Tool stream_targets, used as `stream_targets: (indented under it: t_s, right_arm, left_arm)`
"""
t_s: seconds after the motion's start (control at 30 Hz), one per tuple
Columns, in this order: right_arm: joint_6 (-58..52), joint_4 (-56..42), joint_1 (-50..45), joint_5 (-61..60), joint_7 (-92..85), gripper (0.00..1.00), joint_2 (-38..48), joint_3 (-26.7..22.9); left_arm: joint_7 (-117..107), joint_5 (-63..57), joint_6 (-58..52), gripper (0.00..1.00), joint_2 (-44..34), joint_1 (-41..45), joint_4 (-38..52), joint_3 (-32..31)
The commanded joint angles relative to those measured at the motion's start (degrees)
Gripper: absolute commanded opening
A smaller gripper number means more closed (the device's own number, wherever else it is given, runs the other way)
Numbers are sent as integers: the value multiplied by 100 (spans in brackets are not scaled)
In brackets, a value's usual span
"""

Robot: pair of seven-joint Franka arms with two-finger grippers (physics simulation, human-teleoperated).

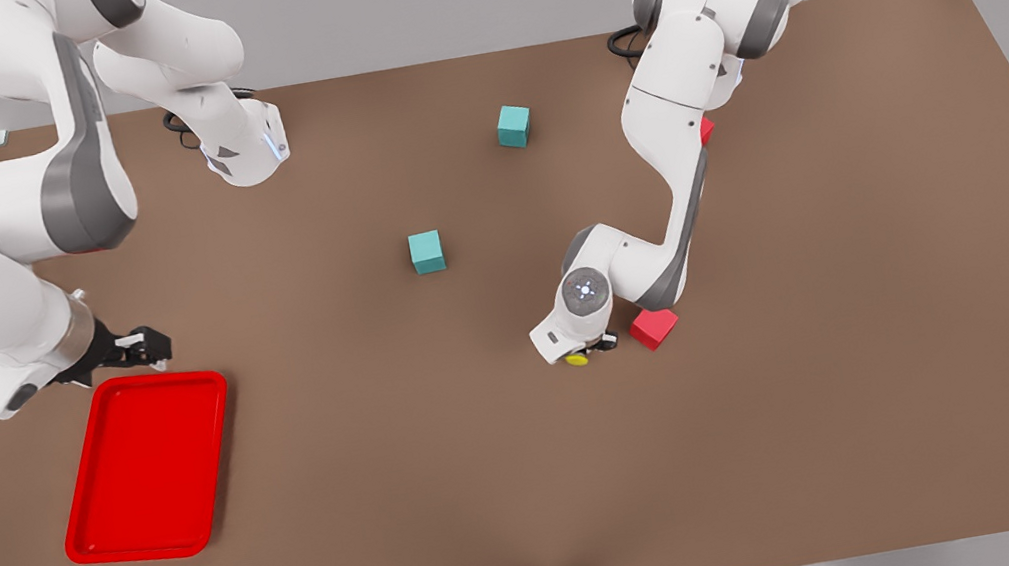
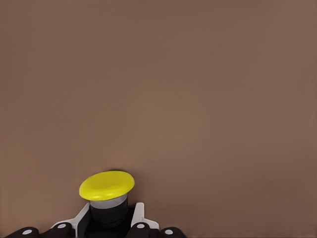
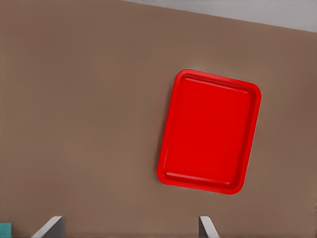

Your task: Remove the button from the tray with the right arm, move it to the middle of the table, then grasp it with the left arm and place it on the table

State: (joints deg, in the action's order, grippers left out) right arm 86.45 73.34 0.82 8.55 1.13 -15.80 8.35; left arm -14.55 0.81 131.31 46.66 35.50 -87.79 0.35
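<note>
Button (image 2: 107, 187) sat clamped in my left claw (image 1: 588, 351) low over mid-table (image 1: 536, 480), tray (image 3: 210, 131) emptied, my right claw (image 1: 142, 348) spread wide beside it; setting down and release remained, I judged.

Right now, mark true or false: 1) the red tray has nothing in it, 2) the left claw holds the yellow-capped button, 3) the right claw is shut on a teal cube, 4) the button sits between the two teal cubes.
1) True: the bright red shallow tray is bare inside.
2) True: the left claw grips the dark grey body of the yellow-capped button, low over the matte brown table.
3) False: the right claw is open, holding nothing, beside the tray's far rim.
4) False: the button is beside a red cube, apart from both teal cubes.
</note>
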Motion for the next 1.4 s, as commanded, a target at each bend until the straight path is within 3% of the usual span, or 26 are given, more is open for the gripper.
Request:
stream_targets:
  t_s: [0.0,0.23,0.33,0.4,0.5,0.6,0.67,0.83,0.93,1.37]
  right_arm:
    - [-14,-4,-21,6,-421,100,6,0]
    - [-120,-4,15,-2,-430,100,33,0]
    - [-129,-13,-29,-2,-421,100,50,0]
    - [-129,-13,-12,-2,-421,100,50,0]
    - [-129,-13,15,15,-430,100,50,0]
    - [-129,-13,23,15,-421,100,42,0]
    - [-129,-13,23,15,-421,100,42,-9]
    - [-129,-13,32,24,-421,100,41,-26]
    - [-129,-13,32,24,-421,100,33,-26]
    - [-120,-4,32,33,-421,100,24,-26]
  left_arm:
    - [339,16,-123,48,-34,0,16,0]
    - [-205,332,-458,48,-254,0,218,9]
    - [-1848,420,-871,48,-298,62,482,9]
    - [-4607,140,-871,48,-289,264,763,114]
    - [-9396,-2942,-1274,48,-272,334,992,123]
    - [-10050,-5186,-2846,48,-228,457,1000,272]
    - [-10656,-5872,-3428,48,-158,554,1000,264]
    - [-11579,-7217,-3016,48,765,1046,1984,255]
    - [-11948,-7788,-2717,48,1134,1099,2073,255]
    - [-13117,-7762,-1741,48,1671,1064,2046,211]
